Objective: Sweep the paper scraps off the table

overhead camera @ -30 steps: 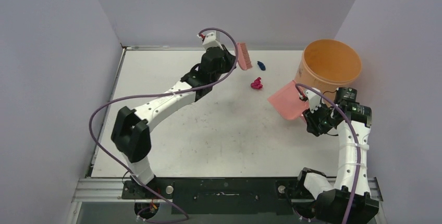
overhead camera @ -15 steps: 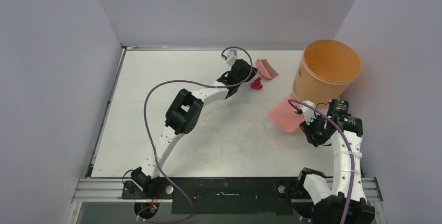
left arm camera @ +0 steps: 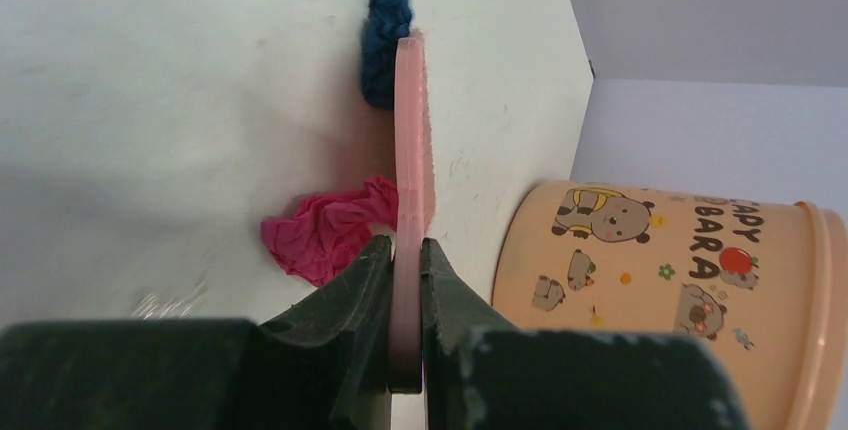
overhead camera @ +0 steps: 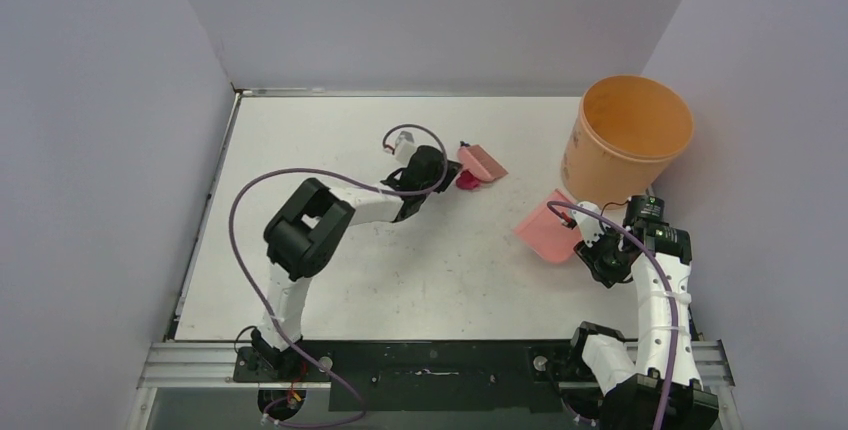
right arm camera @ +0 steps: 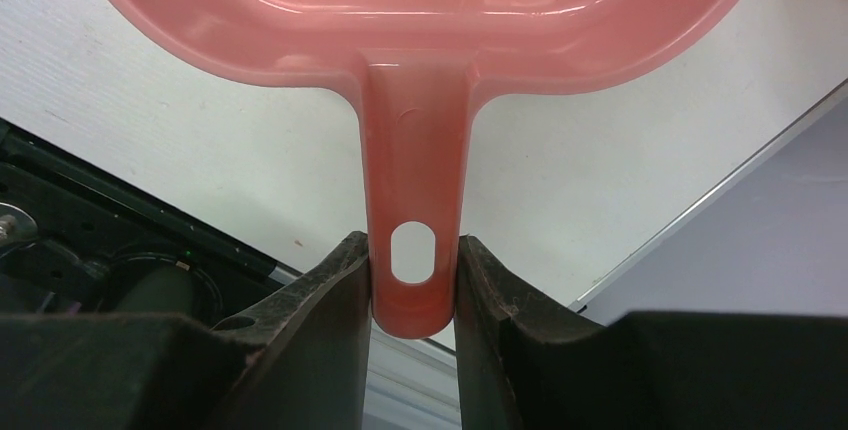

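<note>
The left gripper [left arm camera: 405, 262] is pressed together on the thin edge of a pink hand brush [left arm camera: 410, 140]. The wrist view shows the brush edge-on, running away from the fingers over the white table [left arm camera: 150, 100]. A magenta wad [left arm camera: 322, 235] of crumpled paper lies on the table touching the brush's left face, just ahead of the fingertips. A dark blue wad [left arm camera: 383, 40] sits against the same face at the brush's far end.

From above, the left gripper [overhead camera: 440, 172] and hand brush [overhead camera: 483, 163] are mid-table, with the magenta wad [overhead camera: 466, 181] tucked against the brush's near side. A bit of the dark blue wad shows there, just past the brush's far end.

The right gripper [right arm camera: 413, 255] pinches the handle of a pink dustpan [right arm camera: 400, 10] at its hanging hole, its jaws only as far apart as the handle is wide. The dustpan [overhead camera: 546, 229] is at the table's right side, just beside the base of an orange bucket [overhead camera: 628, 135]. It is apart from both wads, which lie to its left.
</note>
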